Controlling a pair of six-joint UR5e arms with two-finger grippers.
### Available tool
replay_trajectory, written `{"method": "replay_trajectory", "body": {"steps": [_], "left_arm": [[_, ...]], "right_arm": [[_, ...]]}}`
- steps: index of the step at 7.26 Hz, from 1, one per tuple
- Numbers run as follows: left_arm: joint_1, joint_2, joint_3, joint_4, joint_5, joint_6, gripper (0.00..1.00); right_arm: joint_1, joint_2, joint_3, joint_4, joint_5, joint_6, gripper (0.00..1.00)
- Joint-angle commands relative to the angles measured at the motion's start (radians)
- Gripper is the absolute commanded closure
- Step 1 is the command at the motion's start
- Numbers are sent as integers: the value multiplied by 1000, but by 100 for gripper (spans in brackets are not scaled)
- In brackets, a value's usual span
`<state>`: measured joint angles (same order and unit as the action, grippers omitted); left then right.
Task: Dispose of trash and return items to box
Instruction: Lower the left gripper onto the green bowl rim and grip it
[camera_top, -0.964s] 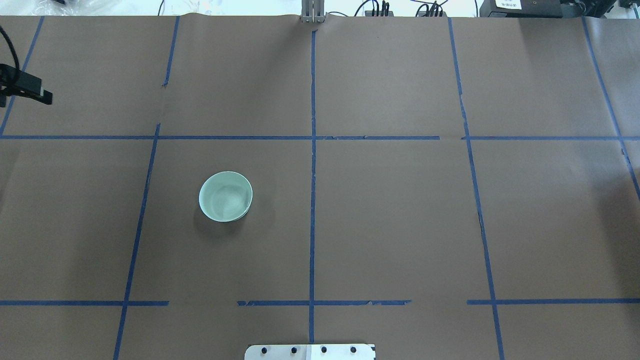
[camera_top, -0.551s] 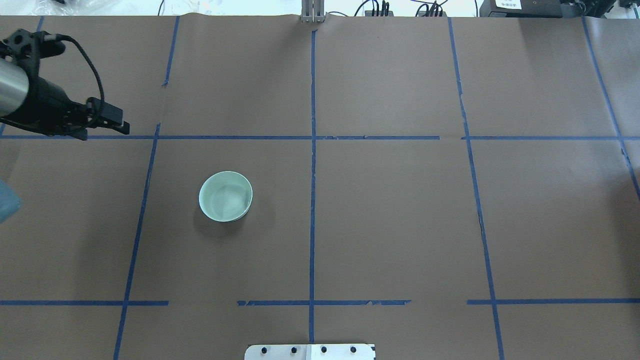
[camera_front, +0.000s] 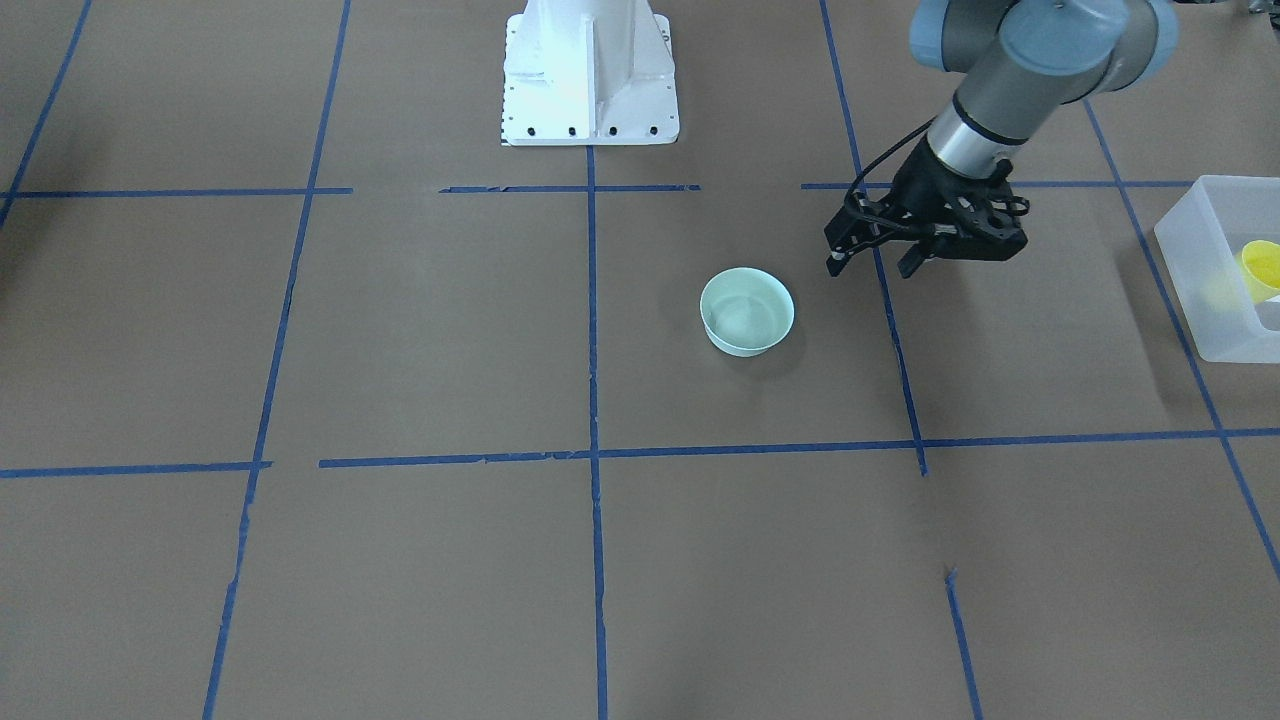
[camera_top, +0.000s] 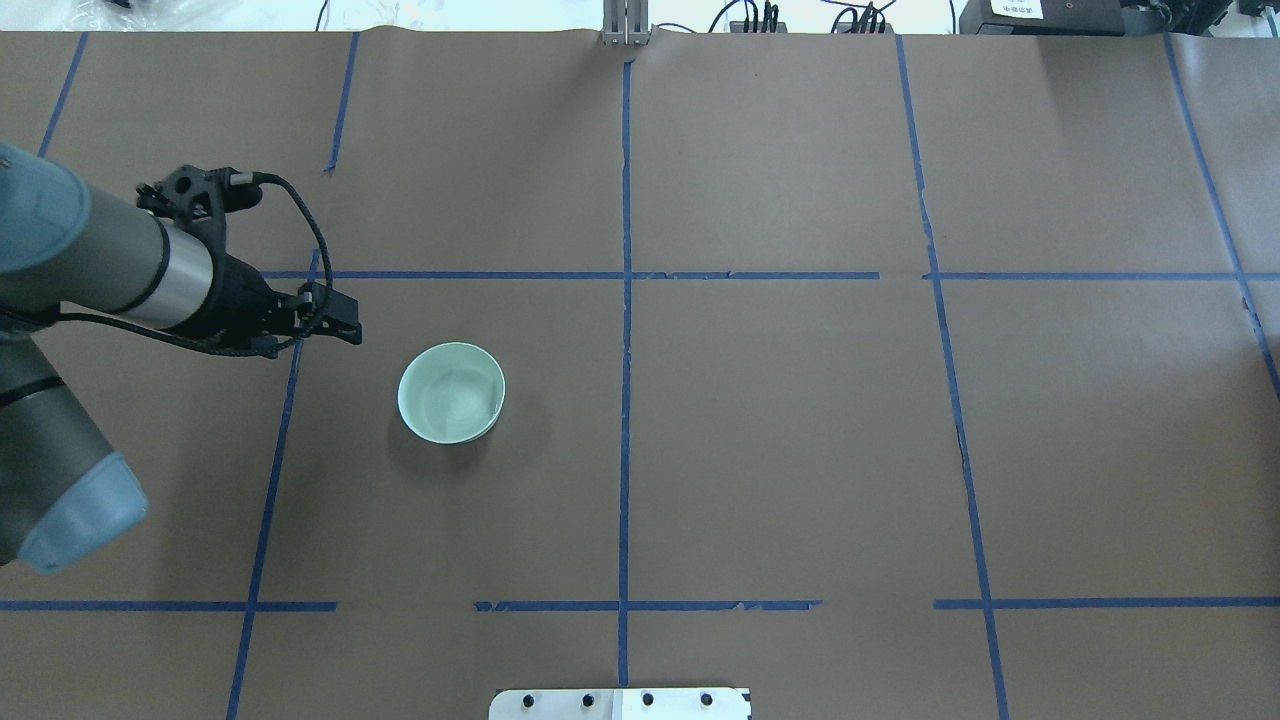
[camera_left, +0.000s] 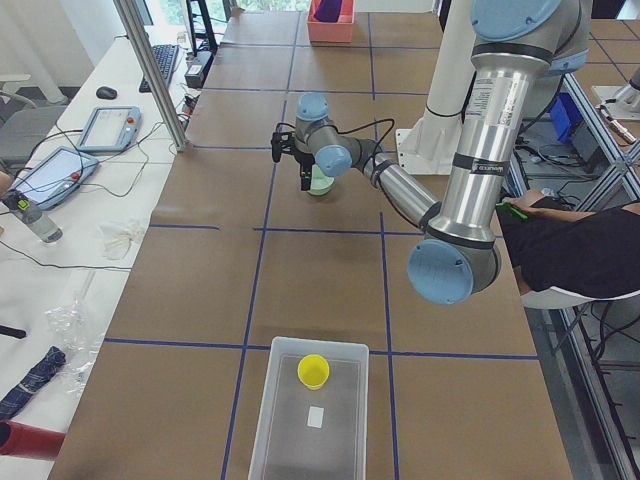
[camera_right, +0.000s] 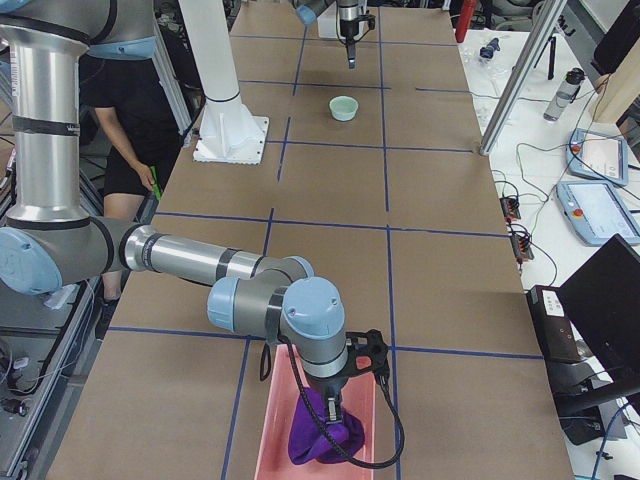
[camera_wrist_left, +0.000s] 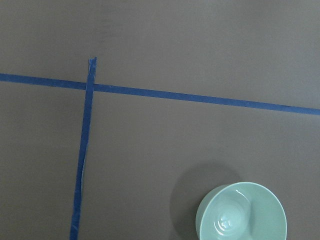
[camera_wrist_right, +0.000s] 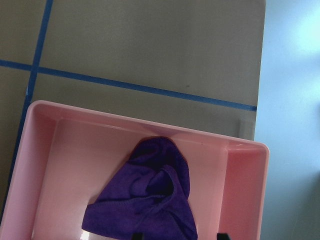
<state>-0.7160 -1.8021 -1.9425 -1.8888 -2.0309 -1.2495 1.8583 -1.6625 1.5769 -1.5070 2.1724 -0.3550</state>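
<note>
Right now the left tool (camera_top: 345, 330) hangs empty with its fingers spread, at about 10 o'clock from the pale green bowl (camera_top: 451, 393) in the overhead view. It is near the bowl but not touching it. The bowl sits upright and empty on the worktop (camera_top: 800, 450), at 5 o'clock in the left wrist view, so the tool isn't centred over it yet. My guess is the fingers are spread ready for a rim pinch, with the bowl the next thing to go away.

The yellow cup (camera_left: 314, 371) already lies in the box (camera_front: 1195, 300), at the worktop's end on the robot's left, well apart from the bowl.

The right tool (camera_wrist_right: 180, 236) is over the pink bin (camera_wrist_right: 240, 190), with its tips apart at 6 o'clock in its wrist view. The purple cloth (camera_wrist_right: 145, 210) lies bunched inside the bin and is probably the binned trash.
</note>
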Motion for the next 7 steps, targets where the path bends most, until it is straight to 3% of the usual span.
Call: {"method": "replay_trajectory", "body": {"steps": [1,3,4,6,7], "left_arm": [[125,-34,144,-146,110,-126,2],[151,-57,197,-157,121,-131,7],[152,-59,197,-157,123,-131,23],[152,-59,195,-154,123,-131,89],[152,-59,195,-154,121,-131,100]], "right_arm": [[-11,12,0,-2,58,44,0],[-50,12,20,-4,118,147,0],[-65,12,31,-4,125,168,0],[-96,9,63,-6,136,191,0],[-114,7,93,-30,136,194,0]]}}
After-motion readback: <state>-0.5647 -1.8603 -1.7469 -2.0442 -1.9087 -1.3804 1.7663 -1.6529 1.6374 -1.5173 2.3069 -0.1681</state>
